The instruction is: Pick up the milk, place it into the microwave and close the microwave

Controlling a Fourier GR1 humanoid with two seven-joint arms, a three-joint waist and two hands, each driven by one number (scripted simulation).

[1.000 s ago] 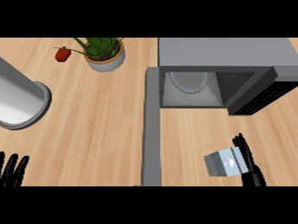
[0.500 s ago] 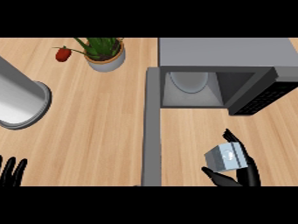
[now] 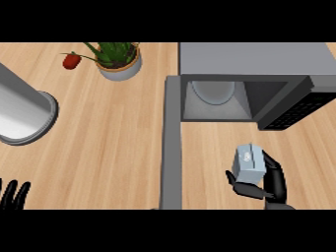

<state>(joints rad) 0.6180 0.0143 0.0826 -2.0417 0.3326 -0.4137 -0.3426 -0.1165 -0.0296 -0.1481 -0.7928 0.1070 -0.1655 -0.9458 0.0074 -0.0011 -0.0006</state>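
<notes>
Head view showed the right hand (image 3: 266, 183) at the lower right of the frame, fingers and thumb curled round the milk (image 3: 248, 164), a small pale carton held upright just below the microwave (image 3: 257, 64); the microwave stood at the upper right, its door (image 3: 298, 103) swung open and the grey cavity showing a round plate (image 3: 214, 92) inside; the left hand (image 3: 4, 195) rested at the lower left edge, fingers straight and slightly apart, holding nothing; a potted plant (image 3: 117, 60) sat at the top, a large grey cylinder (image 3: 10, 110) at the left, all on the wooden counter (image 3: 105, 147).
</notes>
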